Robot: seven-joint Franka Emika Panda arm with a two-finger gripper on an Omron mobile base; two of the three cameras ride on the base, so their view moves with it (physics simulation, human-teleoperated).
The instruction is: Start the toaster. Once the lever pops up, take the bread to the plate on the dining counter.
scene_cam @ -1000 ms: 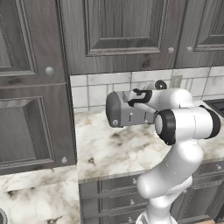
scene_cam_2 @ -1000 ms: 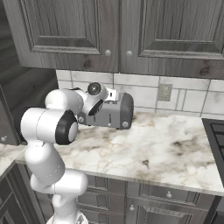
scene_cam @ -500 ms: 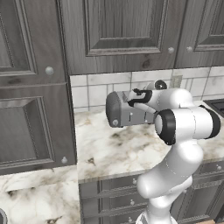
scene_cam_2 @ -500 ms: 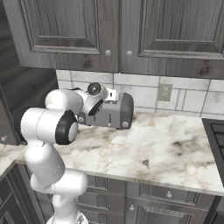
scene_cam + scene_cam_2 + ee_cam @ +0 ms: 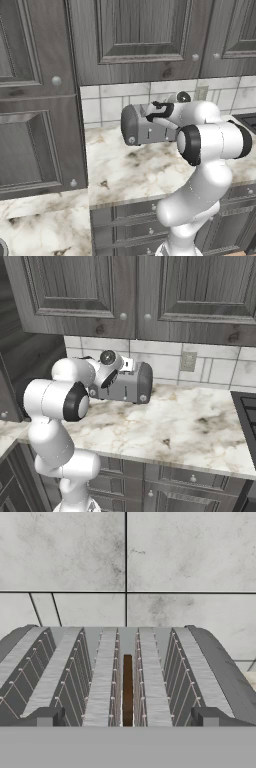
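— Right above the toaster (image 5: 127,677) the claw (image 5: 127,716) hangs with its jaws spread wide and nothing between them, the two dark fingertips (image 5: 46,716) straddling the middle slot.

— And the bread (image 5: 127,689)?

— Sitting deep in that centre slot, a thin brown edge showing between the wire guides, directly under the claw's midline. From the left base camera the claw (image 5: 159,111) is over the toaster's (image 5: 145,125) top, close to the tiled wall (image 5: 125,567).

— So where can this fall apart?

— First worry, to my eye: the wait on the start lever. I can't pick it out from the hand camera, but it is already down, and the claw is waiting for the bread to pop up. Second, a hard downward shove may skid the toaster (image 5: 127,385) along the marble bench (image 5: 195,426), since nothing braces it.

— And the pickup afterwards?

— Risky too, I'd say. That slice is thin and sunk low; fingertips coming down slightly off-line would catch the wire guides rather than the bread, or pinch a corner that slips free on the lift.

— Wall clearance?

— Tight. A wrist tilt backwards might clip the tiles.
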